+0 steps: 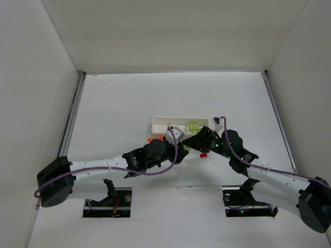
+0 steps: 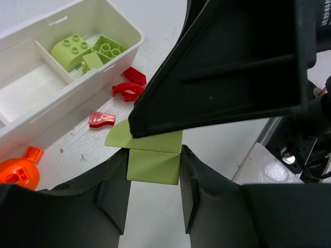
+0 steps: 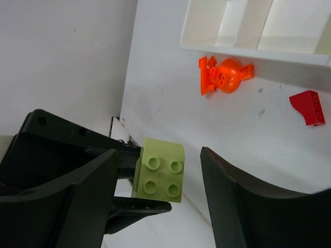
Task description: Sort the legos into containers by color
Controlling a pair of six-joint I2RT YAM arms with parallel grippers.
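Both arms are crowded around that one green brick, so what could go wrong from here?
One: the left tool grips the held green brick while the open right tool straddles it; so close, they may bump and knock it loose. Two: if dropped, it may land among the red pieces beside the tray, not with the sorted green bricks in the end compartment.

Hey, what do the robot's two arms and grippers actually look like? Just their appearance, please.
The left arm and right arm both have slim white links joined by chunky black joint housings. A purple cable loops loosely along each arm. The left gripper and right gripper are matte black plastic, with broad, thick fingers whose inner faces curve.
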